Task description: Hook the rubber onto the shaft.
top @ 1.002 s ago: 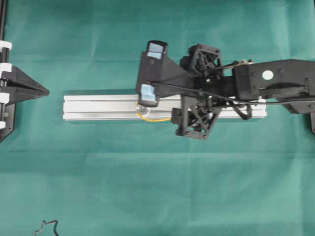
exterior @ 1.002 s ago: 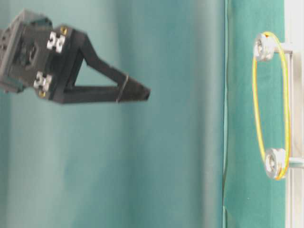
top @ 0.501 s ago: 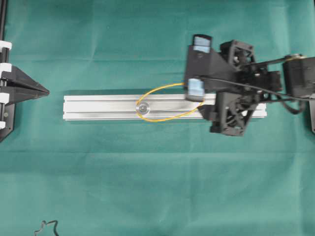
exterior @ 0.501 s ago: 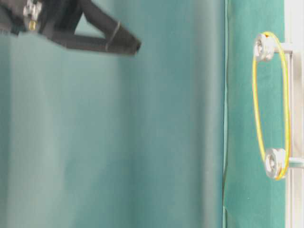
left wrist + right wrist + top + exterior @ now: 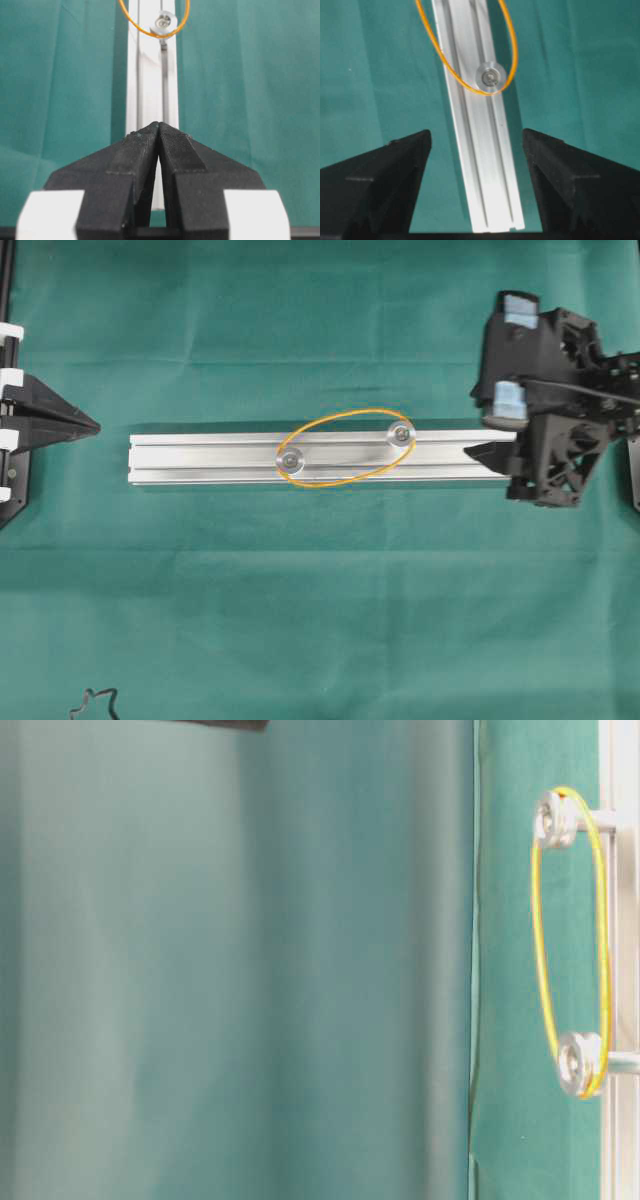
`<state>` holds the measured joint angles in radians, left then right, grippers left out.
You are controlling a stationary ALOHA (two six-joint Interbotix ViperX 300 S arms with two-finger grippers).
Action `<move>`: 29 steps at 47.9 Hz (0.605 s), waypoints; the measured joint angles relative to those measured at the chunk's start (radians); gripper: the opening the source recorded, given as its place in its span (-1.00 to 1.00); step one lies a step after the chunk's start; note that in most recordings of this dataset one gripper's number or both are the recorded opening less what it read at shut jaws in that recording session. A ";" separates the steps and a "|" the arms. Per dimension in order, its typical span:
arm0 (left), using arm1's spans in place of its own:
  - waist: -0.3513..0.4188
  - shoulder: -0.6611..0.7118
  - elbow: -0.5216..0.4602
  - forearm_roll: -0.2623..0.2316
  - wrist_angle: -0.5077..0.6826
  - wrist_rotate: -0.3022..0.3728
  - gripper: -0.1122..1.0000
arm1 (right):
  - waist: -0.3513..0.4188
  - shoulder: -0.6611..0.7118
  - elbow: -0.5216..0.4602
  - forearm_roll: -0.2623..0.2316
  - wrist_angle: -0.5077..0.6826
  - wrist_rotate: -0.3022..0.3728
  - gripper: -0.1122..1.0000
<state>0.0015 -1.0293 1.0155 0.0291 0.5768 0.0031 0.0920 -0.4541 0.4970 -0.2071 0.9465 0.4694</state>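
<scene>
**Band looped round both pins, right claw standing off with nothing in it**

And there it sits: the thin orange elastic band (image 5: pixel 345 447) is stretched into a long oval around two small round silver shaft pins (image 5: pixel 291 458) (image 5: pixel 401 434) on the silver grooved aluminium rail (image 5: pixel 200 460), which lies on the green cloth-covered table (image 5: pixel 320 600). From table level the band (image 5: pixel 600 870) hugs the outer side of each pin, bowed loosely between them.

The right black gripper (image 5: pixel 503 370) hangs over the rail's end nearest its own arm, well apart from the band, fingers spread wide and nothing between them. Its wrist camera shows the rail running straight out ahead through the gap, with the nearer pin (image 5: pixel 490 76) and the band's curved end (image 5: pixel 470 87) ahead of the fingertips.

Over at the other end, the left black gripper (image 5: pixel 90 426) waits just off the rail, fingers pressed together, holding nothing. Ahead of its tips, the far pin (image 5: pixel 164 22) and the band's loop (image 5: pixel 145 31) sit up the rail.
</scene>
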 measured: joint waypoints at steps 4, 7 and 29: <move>-0.002 0.000 0.000 0.002 0.000 0.002 -0.80 | 0.000 -0.023 0.023 0.000 0.000 0.003 0.56; 0.000 0.000 0.000 0.000 0.000 0.000 -0.80 | -0.002 -0.035 0.038 0.000 -0.003 0.003 0.56; 0.000 0.000 0.000 0.002 0.000 0.000 -0.80 | 0.000 -0.046 0.069 0.000 -0.044 0.003 0.56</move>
<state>0.0015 -1.0293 1.0155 0.0307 0.5768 0.0031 0.0920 -0.5001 0.5660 -0.2071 0.9020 0.4725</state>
